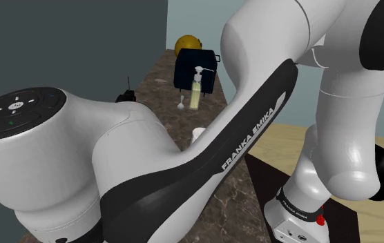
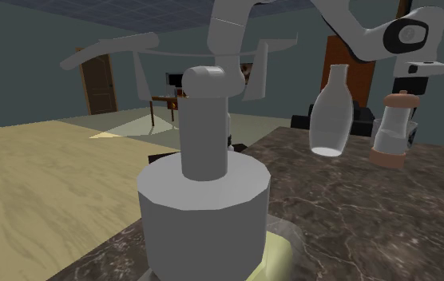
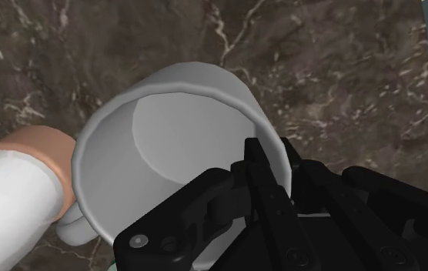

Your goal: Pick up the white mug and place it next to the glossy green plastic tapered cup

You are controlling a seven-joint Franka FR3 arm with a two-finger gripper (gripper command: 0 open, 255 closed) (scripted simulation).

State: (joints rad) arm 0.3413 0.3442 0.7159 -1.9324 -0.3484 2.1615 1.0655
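Wrist view is showing the gripper (image 3: 276, 163) pinching the wall of the white mug (image 3: 174, 146) between its 2 black fingers, a white bottle (image 3: 12, 192) sitting just beside it

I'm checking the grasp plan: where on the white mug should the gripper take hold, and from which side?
Grip the rim wall from above, on the side away from the handle. The white mug opens toward the gripper, so one finger fits inside, one outside; that side also stays clear of the bottle beside the handle.
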